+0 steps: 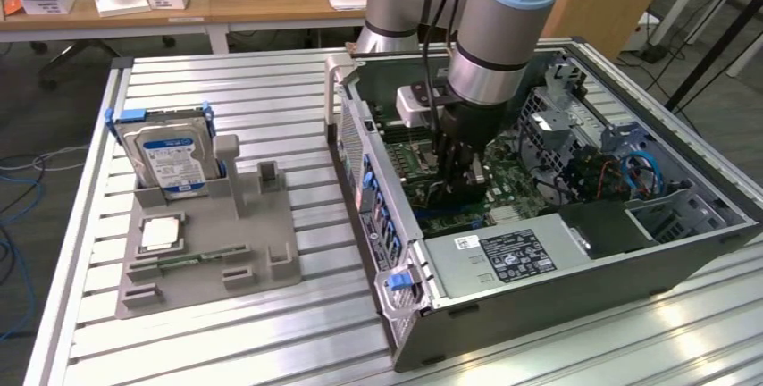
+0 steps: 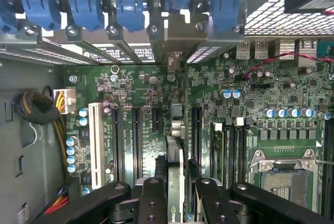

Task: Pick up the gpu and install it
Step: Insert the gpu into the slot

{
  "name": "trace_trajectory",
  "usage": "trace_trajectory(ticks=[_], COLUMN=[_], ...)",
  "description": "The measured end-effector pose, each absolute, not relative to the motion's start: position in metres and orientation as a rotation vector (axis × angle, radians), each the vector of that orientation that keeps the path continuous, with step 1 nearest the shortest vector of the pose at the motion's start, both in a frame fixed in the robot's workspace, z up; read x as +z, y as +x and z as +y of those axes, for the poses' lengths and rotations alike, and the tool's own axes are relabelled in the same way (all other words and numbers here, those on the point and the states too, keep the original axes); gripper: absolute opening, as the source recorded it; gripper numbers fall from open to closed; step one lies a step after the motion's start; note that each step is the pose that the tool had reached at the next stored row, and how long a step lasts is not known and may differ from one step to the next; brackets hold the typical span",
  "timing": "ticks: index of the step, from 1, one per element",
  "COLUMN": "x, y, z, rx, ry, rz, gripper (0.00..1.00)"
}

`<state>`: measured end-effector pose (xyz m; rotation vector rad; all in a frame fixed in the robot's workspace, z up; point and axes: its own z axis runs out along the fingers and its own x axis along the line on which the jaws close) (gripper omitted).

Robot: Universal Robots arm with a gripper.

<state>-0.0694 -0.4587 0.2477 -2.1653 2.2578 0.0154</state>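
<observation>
A robot arm reaches down into an open computer case (image 1: 560, 252) lying on its side on a slatted metal bench (image 1: 238, 332). At the near end of the case sits the silver power supply (image 1: 507, 256) with its white label. Just beyond it, the black pincer (image 1: 459, 185) hangs low over the green motherboard (image 1: 507, 180), in the middle of the case.

In the wrist view the pincer (image 2: 177, 203) is opening around the gpu (image 2: 178, 145), which stands on edge between the two fingers (image 2: 152, 200) and runs straight away from the camera toward the row of blue latches (image 2: 130, 12) at the case's back wall. The card's metal bracket (image 2: 175, 41) meets that wall among the slot covers. The card's lower edge appears to sit in line with one of the long black slots (image 2: 137, 140) on the motherboard, though whether it is fully seated cannot be told from here. The empty processor socket (image 2: 284, 174) lies off to one side.

On the exterior view's left, well apart from the case, a grey parts holder (image 1: 203, 261) rests on the bench. A memory stick (image 1: 197, 258) lies across its near part, and a blue-labelled hard drive (image 1: 171, 158) stands upright at its far end. Wooden desks (image 1: 179, 6) fill the background.
</observation>
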Motion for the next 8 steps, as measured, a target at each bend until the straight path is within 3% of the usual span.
trace_trajectory(ticks=[8], x=[0.2429], y=[-0.0695], z=[-0.4586], rx=[0.016], ry=[-2.164], rz=[2.257], gripper=[0.26])
